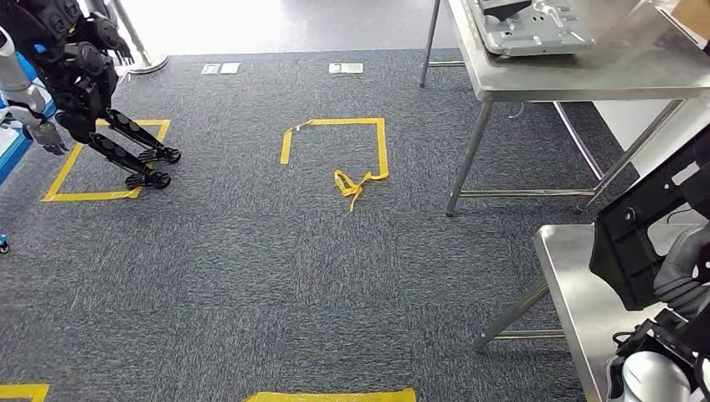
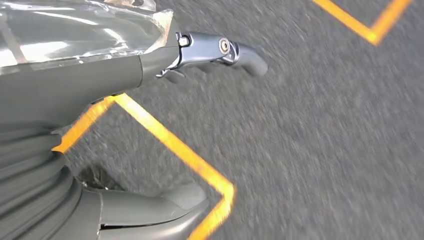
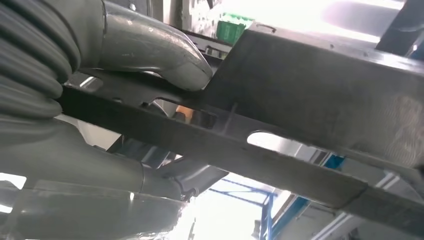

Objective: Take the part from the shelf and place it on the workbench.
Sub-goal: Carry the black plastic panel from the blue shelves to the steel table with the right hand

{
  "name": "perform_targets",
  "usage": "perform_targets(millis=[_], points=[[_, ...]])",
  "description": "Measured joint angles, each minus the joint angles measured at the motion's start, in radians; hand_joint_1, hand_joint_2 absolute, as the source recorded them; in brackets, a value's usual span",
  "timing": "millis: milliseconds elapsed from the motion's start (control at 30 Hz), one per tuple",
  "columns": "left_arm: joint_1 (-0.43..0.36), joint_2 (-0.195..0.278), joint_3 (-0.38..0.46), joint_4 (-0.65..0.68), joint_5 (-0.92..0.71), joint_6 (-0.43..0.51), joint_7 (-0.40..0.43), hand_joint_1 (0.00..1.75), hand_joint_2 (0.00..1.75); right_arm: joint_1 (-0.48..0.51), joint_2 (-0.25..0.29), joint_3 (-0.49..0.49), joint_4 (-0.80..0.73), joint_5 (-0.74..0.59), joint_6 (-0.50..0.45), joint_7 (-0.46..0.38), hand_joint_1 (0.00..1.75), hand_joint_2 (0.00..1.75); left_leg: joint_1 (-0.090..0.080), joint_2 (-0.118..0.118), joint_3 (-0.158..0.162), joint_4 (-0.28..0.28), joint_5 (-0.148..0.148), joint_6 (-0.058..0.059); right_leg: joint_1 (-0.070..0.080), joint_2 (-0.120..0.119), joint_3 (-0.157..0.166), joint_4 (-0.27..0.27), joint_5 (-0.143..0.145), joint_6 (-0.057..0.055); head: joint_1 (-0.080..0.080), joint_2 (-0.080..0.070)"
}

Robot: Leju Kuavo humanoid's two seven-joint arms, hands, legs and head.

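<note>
Part in transit: lifted from the shelf, not yet set down.

The carpeted floor (image 1: 251,268) with its yellow tape squares (image 1: 335,151) spread before me, with one steel table (image 1: 578,79) at the far right carrying a grey metal pressing (image 1: 527,29) and a nearer table (image 1: 569,293) at my right side. My right hand (image 3: 150,60) was clamped on the black part (image 1: 645,234), held above that nearer table's edge; placing remained, by my judgement. The right wrist view showed my thumb pressing the part's slotted plate, which the head view also showed. My left hand (image 2: 165,65) hung over tape, its fingers apart, holding nothing.
</note>
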Motion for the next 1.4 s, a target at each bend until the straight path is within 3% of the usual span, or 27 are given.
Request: perform_targets(millis=[67, 100, 133, 167, 233, 300, 367, 433, 467, 500, 533, 600, 667, 700, 733, 800, 867, 933, 967, 1033, 1100, 1167, 1200, 1233, 1300, 1367, 1400], points=[[-0.001, -0.005, 0.0, -0.005, 0.011, 0.006, 0.011, 0.0, 1.75, -0.009, 0.002, 0.009, 0.009, 0.0, -0.004, 0.001, 1.75, 1.75, 0.004, -0.056, -0.056, 0.121, -0.067, -0.003, 0.001, 0.019, -0.002, -0.001, 0.002, -0.014, -0.004, 0.0], [0.001, -0.008, 0.0, -0.006, 0.017, 0.01, 0.015, 0.0, 1.75, -0.011, 0.003, 0.012, 0.014, -0.002, -0.005, 0.001, 1.75, 1.75, 0.004, -0.067, -0.09, 0.187, -0.095, -0.003, 0.004, 0.03, -0.003, -0.001, 0.003, -0.018, -0.005, 0.0], [0.003, -0.009, 0.001, -0.007, 0.022, 0.015, 0.02, 0.0, 1.75, -0.011, 0.004, 0.014, 0.018, -0.004, -0.006, 0.001, 1.75, 1.75, 0.004, -0.071, -0.116, 0.234, -0.108, -0.002, 0.006, 0.043, -0.003, 0.0, 0.003, -0.019, -0.005, 0.0], [0.006, -0.011, 0.002, -0.007, 0.028, 0.021, 0.023, 0.0, 1.75, -0.01, 0.004, 0.015, 0.021, -0.006, -0.008, 0.002, 1.75, 1.75, 0.004, -0.072, -0.126, 0.248, -0.1, -0.001, 0.008, 0.056, -0.003, 0.001, 0.004, -0.019, -0.005, 0.0], [0.008, -0.013, 0.004, -0.007, 0.037, 0.037, 0.032, 0.0, 1.75, -0.009, 0.005, 0.016, 0.027, -0.008, -0.012, 0.002, 1.75, 1.75, 0.005, -0.082, -0.09, 0.162, -0.034, 0.004, 0.009, 0.082, -0.001, 0.002, 0.004, -0.018, -0.005, 0.0], [0.008, -0.014, 0.008, -0.006, 0.04, 0.049, 0.036, 0.0, 1.75, -0.009, 0.006, 0.016, 0.029, -0.009, -0.017, 0.002, 1.75, 1.75, 0.007, -0.125, -0.032, 0.033, 0.026, 0.009, 0.011, 0.105, -0.002, 0.004, 0.005, -0.014, -0.005, 0.0], [0.008, -0.015, 0.01, -0.006, 0.04, 0.05, 0.035, 0.0, 1.75, -0.007, 0.008, 0.017, 0.031, -0.011, -0.021, 0.002, 1.75, 1.75, 0.004, -0.147, -0.008, -0.022, 0.041, 0.014, 0.012, 0.125, -0.009, 0.004, 0.009, -0.004, -0.005, 0.0], [0.007, -0.014, 0.011, -0.005, 0.045, 0.046, 0.033, 0.0, 1.75, 0.0, 0.007, 0.017, 0.031, -0.014, -0.024, 0.001, 1.75, 1.75, -0.002, -0.121, -0.006, -0.029, 0.045, 0.025, 0.01, 0.145, -0.017, -0.002, 0.015, 0.011, -0.005, 0.0], [0.006, -0.014, 0.011, -0.004, 0.048, 0.043, 0.032, 0.0, 1.75, 0.004, 0.006, 0.017, 0.031, -0.016, -0.025, 0.001, 1.75, 1.75, -0.002, -0.109, -0.003, -0.035, 0.05, 0.032, 0.009, 0.139, -0.021, 0.0, 0.015, 0.016, -0.005, 0.0], [0.006, -0.013, 0.012, -0.004, 0.052, 0.04, 0.029, 0.0, 1.75, 0.006, 0.005, 0.017, 0.031, -0.018, -0.028, 0.0, 1.75, 1.75, -0.001, -0.095, -0.001, -0.042, 0.055, 0.039, 0.012, 0.117, -0.034, 0.018, 0.006, 0.017, -0.003, 0.0], [0.006, -0.012, 0.012, -0.004, 0.055, 0.037, 0.026, 0.0, 1.75, 0.007, 0.003, 0.018, 0.031, -0.02, -0.03, 0.0, 1.75, 1.75, 0.0, -0.082, 0.0, -0.048, 0.059, 0.045, 0.015, 0.089, -0.053, 0.054, -0.011, 0.015, 0.0, 0.0], [0.008, -0.009, 0.012, -0.002, 0.064, 0.029, 0.019, 0.0, 1.75, 0.011, 0.001, 0.019, 0.031, -0.025, -0.036, -0.001, 1.75, 1.75, -0.003, -0.055, 0.0, -0.051, 0.06, 0.05, 0.017, 0.038, -0.115, 0.186, -0.069, 0.007, 0.003, 0.0], [0.009, -0.004, 0.012, 0.0, 0.073, 0.021, 0.015, 0.0, 1.75, 0.022, 0.001, 0.019, 0.031, -0.03, -0.04, -0.002, 1.75, 1.75, -0.006, -0.028, 0.0, -0.051, 0.058, 0.051, 0.014, 0.027, -0.157, 0.28, -0.1, 0.013, 0.004, 0.0], [0.009, -0.001, 0.012, 0.001, 0.076, 0.018, 0.013, 0.0, 1.75, 0.028, 0.001, 0.019, 0.03, -0.031, -0.042, -0.002, 1.75, 1.75, -0.006, -0.015, 0.0, -0.05, 0.056, 0.05, 0.012, 0.022, -0.147, 0.264, -0.092, 0.021, 0.004, 0.0], [0.008, 0.002, 0.011, 0.003, 0.077, 0.016, 0.01, 0.0, 1.75, 0.034, 0.001, 0.019, 0.029, -0.031, -0.044, -0.003, 1.75, 1.75, -0.006, -0.001, 0.002, -0.05, 0.054, 0.048, 0.01, 0.011, -0.116, 0.211, -0.071, 0.032, 0.004, 0.0], [0.008, 0.01, 0.011, 0.009, 0.077, 0.012, 0.002, 0.0, 1.75, 0.041, 0.002, 0.02, 0.024, -0.03, -0.047, -0.004, 1.75, 1.75, -0.01, 0.021, 0.009, -0.049, 0.046, 0.038, 0.011, -0.041, -0.031, 0.063, -0.026, 0.043, 0.005, 0.0], [0.008, 0.019, 0.011, 0.015, 0.078, 0.01, -0.005, 0.0, 1.75, 0.049, 0.004, 0.02, 0.017, -0.029, -0.052, -0.006, 1.75, 1.75, -0.015, 0.039, 0.017, -0.047, 0.038, 0.027, 0.018, -0.068, 0.007, -0.002, -0.009, 0.033, 0.004, 0.0], [0.007, 0.026, 0.01, 0.022, 0.078, 0.011, -0.009, 0.0, 1.75, 0.06, 0.005, 0.018, 0.009, -0.029, -0.056, -0.007, 1.75, 1.75, -0.016, 0.058, 0.024, -0.048, 0.032, 0.019, 0.02, -0.043, 0.006, -0.002, -0.007, 0.019, 0.002, 0.0], [0.006, 0.029, 0.008, 0.025, 0.079, 0.011, -0.012, 0.0, 1.75, 0.066, 0.005, 0.017, 0.004, -0.029, -0.056, -0.008, 1.75, 1.75, -0.013, 0.051, 0.025, -0.044, 0.026, 0.013, 0.015, -0.029, 0.006, -0.003, -0.006, 0.013, 0.001, 0.0], [0.006, 0.035, 0.005, 0.032, 0.077, 0.012, -0.021, 0.0, 1.75, 0.071, 0.006, 0.014, -0.006, -0.029, -0.057, -0.01, 1.75, 1.75, -0.006, -0.001, 0.004, 0.009, -0.013, 0.004, 0.006, -0.004, 0.007, -0.005, -0.003, -0.003, -0.001, 0.0], [0.009, 0.042, 0.001, 0.042, 0.076, 0.014, -0.036, 0.0, 1.75, 0.076, 0.01, 0.014, -0.013, -0.03, -0.055, -0.013, 1.75, 1.75, -0.003, -0.055, -0.057, 0.137, -0.079, 0.001, 0.007, 0.021, 0.006, -0.005, -0.003, -0.016, -0.003, 0.0], [0.011, 0.054, 0.0, 0.049, 0.08, 0.015, -0.05, 0.0, 1.75, 0.087, 0.012, 0.013, -0.018, -0.033, -0.05, -0.017, 1.75, 1.75, -0.003, -0.069, -0.112, 0.237, -0.106, 0.001, 0.01, 0.05, 0.007, -0.004, -0.002, -0.02, -0.003, 0.0], [0.012, 0.061, -0.001, 0.05, 0.085, 0.015, -0.055, 0.0, 1.75, 0.092, 0.013, 0.012, -0.021, -0.034, -0.046, -0.019, 1.75, 1.75, -0.003, -0.071, -0.118, 0.238, -0.091, 0.002, 0.011, 0.065, 0.007, -0.003, -0.002, -0.02, -0.003, 0.0], [0.013, 0.068, -0.001, 0.049, 0.088, 0.014, -0.058, 0.0, 1.75, 0.097, 0.013, 0.012, -0.022, -0.036, -0.043, -0.021, 1.75, 1.75, -0.001, -0.076, -0.104, 0.198, -0.057, 0.003, 0.011, 0.08, 0.009, -0.002, -0.002, -0.02, -0.003, 0.0], [0.015, 0.081, -0.002, 0.04, 0.092, 0.012, -0.06, 0.0, 1.75, 0.103, 0.012, 0.011, -0.024, -0.038, -0.036, -0.023, 1.75, 1.75, 0.007, -0.121, -0.049, 0.069, 0.016, 0.003, 0.013, 0.109, 0.007, 0.003, -0.003, -0.018, -0.003, 0.0], [0.018, 0.091, -0.002, 0.015, 0.095, 0.014, -0.056, 0.0, 1.75, 0.107, 0.011, 0.012, -0.025, -0.04, -0.034, -0.025, 1.75, 1.75, 0.013, -0.164, -0.018, -0.01, 0.044, 0.004, 0.016, 0.133, -0.001, 0.007, -0.001, -0.011, -0.001, 0.0], [0.02, 0.094, -0.002, -0.002, 0.097, 0.016, -0.051, 0.0, 1.75, 0.11, 0.01, 0.012, -0.026, -0.041, -0.033, -0.026, 1.75, 1.75, 0.01, -0.167, -0.015, -0.019, 0.042, 0.007, 0.015, 0.145, -0.006, 0.006, 0.002, -0.005, -0.001, 0.0]])
